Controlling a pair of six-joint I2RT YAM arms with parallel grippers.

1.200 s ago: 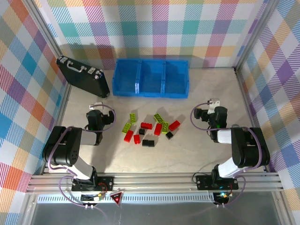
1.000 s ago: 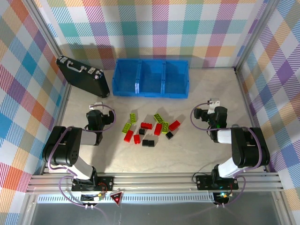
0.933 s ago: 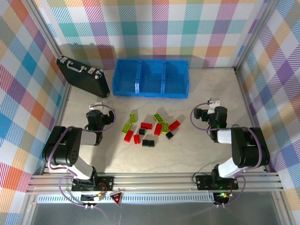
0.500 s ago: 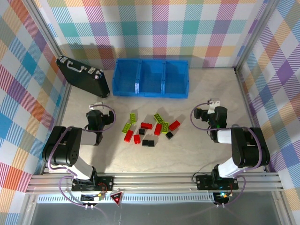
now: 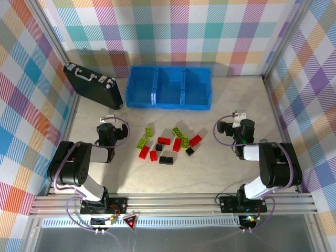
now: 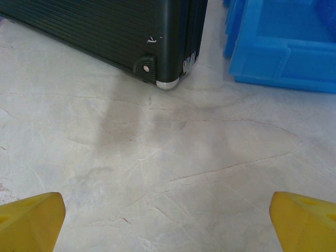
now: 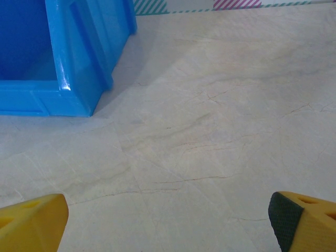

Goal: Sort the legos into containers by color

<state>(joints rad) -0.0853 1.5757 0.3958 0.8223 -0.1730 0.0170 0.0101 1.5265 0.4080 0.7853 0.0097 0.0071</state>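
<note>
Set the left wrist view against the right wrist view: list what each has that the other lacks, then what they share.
The left wrist view has the black briefcase, its silver-capped corner resting on the table, with a gap between it and the blue bin. The right wrist view has the foot of the plaid wall beyond the bin, and a dark face on one fingertip. Shared: a corner of the blue bin, the marbled table, and yellow fingertips spread wide at the bottom corners. The left gripper and right gripper are open, with nothing between the fingers.
</note>
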